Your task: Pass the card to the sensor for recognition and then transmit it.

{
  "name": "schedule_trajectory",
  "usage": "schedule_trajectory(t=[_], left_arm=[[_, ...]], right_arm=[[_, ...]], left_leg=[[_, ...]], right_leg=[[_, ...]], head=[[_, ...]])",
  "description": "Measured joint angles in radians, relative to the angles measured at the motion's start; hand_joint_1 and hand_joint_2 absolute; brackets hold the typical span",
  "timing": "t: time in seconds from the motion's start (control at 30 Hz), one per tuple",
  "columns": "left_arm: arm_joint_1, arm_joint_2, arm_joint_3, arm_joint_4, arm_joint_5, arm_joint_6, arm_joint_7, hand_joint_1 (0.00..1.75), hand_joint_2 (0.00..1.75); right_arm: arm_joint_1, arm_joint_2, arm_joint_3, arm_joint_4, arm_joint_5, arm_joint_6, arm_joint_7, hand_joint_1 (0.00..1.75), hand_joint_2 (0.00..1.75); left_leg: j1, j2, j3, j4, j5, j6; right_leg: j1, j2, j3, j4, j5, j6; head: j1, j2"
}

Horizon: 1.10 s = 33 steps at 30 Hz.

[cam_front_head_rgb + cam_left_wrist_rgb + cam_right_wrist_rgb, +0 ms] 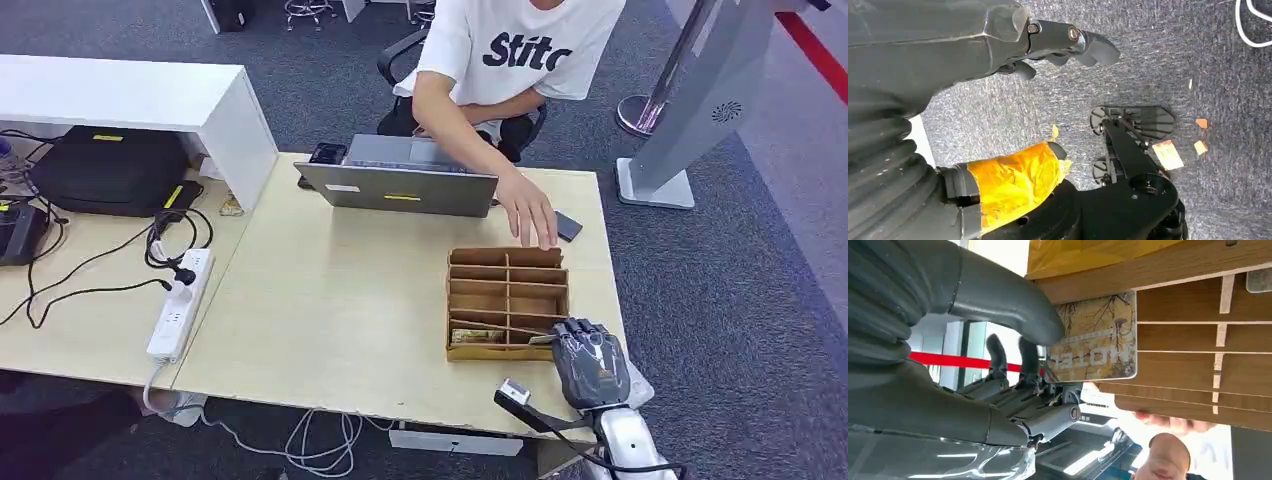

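Observation:
A wooden divided box (507, 268) stands on the table near its right front edge. My right hand (590, 362) is at the box's near right corner. In the right wrist view the thumb and fingers of that hand (998, 390) pinch a brown patterned card (1095, 337) printed with "HOTEL", which stands in a slot of the box (1188, 365). More cards (478, 337) lie in the near left compartment. A small dark device (568, 226) lies just beyond the box, beside a person's hand (530, 215). My left hand (973, 50) hangs over carpet, fingers apart, holding nothing.
A person in a white shirt (510, 50) sits behind a grey laptop (400, 185) at the table's far edge. A white power strip (180, 300) with cables lies to the left, with a black bag (110, 170) under a white shelf. A grey stand (690, 110) rises at the right.

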Motion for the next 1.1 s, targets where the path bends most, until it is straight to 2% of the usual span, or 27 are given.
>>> schedule_trajectory(t=[0.4,0.7,1.0,1.1], left_arm=[[0.000,0.000,-0.006,0.000,-0.007,0.000,0.000,0.00,1.75],[0.000,0.000,-0.006,0.000,-0.008,0.000,0.000,0.00,1.75],[0.000,0.000,-0.006,0.000,-0.015,-0.003,0.000,0.00,1.75],[0.000,0.000,-0.006,0.000,-0.021,-0.006,0.000,0.00,1.75]], right_arm=[[-0.009,0.003,0.000,0.015,0.011,-0.055,0.011,1.75,1.75],[0.019,0.003,0.003,-0.150,0.008,-0.045,0.005,1.75,1.75],[0.035,0.003,0.005,-0.365,-0.150,0.043,-0.085,1.75,1.75],[0.026,0.006,0.019,-0.440,-0.202,0.124,-0.110,1.75,1.75]], left_leg=[[0.000,0.000,0.000,0.000,0.000,0.000],[0.000,0.000,0.000,0.000,0.000,0.000],[0.000,0.000,0.000,0.000,0.000,0.000],[0.000,0.001,0.000,0.000,0.000,0.000]], right_leg=[[0.000,0.000,0.000,0.000,0.000,0.000],[0.000,0.000,0.000,0.000,0.000,0.000],[0.000,0.000,0.000,0.000,0.000,0.000],[0.000,0.001,0.000,0.000,0.000,0.000]], head=[[0.000,0.000],[0.000,0.000],[0.000,0.000],[0.000,0.000]])
